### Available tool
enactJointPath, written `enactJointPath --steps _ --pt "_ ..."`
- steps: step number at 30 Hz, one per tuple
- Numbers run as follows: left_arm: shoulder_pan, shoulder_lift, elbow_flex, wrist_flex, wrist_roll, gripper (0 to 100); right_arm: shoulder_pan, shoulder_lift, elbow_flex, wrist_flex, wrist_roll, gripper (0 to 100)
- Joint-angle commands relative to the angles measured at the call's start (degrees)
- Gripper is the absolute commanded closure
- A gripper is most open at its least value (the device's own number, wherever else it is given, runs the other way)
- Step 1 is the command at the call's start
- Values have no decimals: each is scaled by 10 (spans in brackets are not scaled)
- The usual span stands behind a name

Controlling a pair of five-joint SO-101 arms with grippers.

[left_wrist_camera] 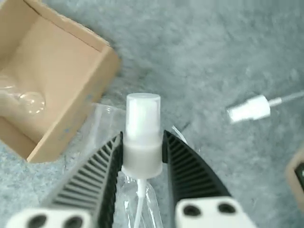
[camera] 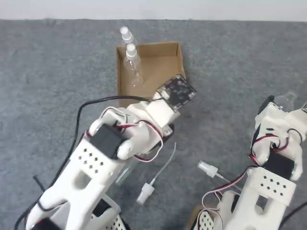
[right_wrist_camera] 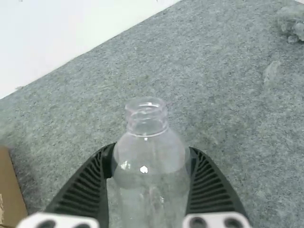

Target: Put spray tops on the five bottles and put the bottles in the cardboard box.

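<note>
Near the cardboard box (left_wrist_camera: pixel 71 99), the left tool (left_wrist_camera: pixel 142 137) grips a spray top (left_wrist_camera: pixel 141 159)

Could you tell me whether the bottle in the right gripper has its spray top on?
Off: the bottle in the right gripper has a bare, open neck.

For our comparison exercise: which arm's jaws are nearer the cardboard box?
Left. The left jaws, holding a spray top, sit just off the cardboard box; the right jaws, holding an uncapped bottle, are far off to its side.

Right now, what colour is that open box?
Plain brown; the cardboard box shows best in the high view.
</note>
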Motion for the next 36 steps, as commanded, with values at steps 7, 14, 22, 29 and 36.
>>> enactJointPath --steps 7,14,22,29,36 --pt "-39 -98 15 -47 48 968 -73 -148 9 49 40 965" --pt "-67 -137 15 -49 74 968 -163 -216 47 47 70 965" --pt "-98 -182 41 -86 100 981 -281 -241 70 46 106 965" --pt "-101 -236 65 -120 130 987 -352 -241 80 46 112 965" --pt "-101 -278 72 -135 138 987 -422 -241 117 17 136 965"
